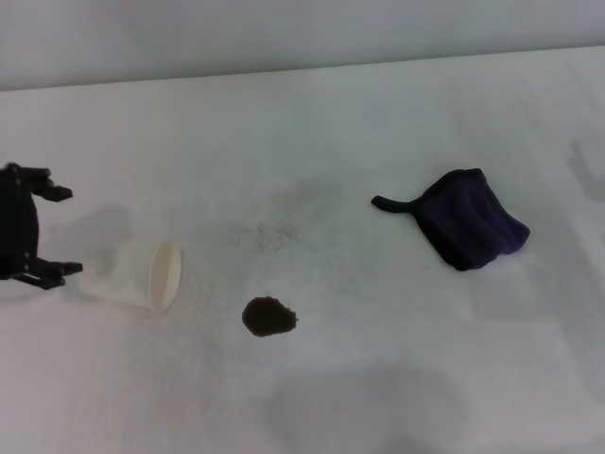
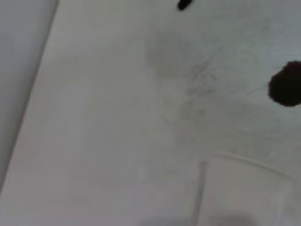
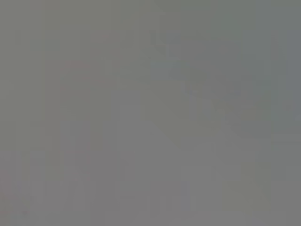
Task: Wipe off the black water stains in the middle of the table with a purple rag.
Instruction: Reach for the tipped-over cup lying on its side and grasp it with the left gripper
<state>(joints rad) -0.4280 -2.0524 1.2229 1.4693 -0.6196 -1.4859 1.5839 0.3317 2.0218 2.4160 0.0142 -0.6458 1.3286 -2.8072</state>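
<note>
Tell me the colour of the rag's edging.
Black, around the purple rag; clearest in the head view.

The black water stains (image 1: 269,317) are showing as one small, roughly oval, dark brown-black blotch lying on the white table (image 1: 378,113), slightly left of centre in the lower half of the head view. The purple rag (image 1: 468,230) is lying crumpled at the right of the frame, well apart from the blotch, its thin black strap trailing toward the left.

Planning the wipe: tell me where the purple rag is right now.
In the head view the purple rag lies flat on the table, on the robot's right, beyond and to the right of the black water stain, nothing touching it.
</note>
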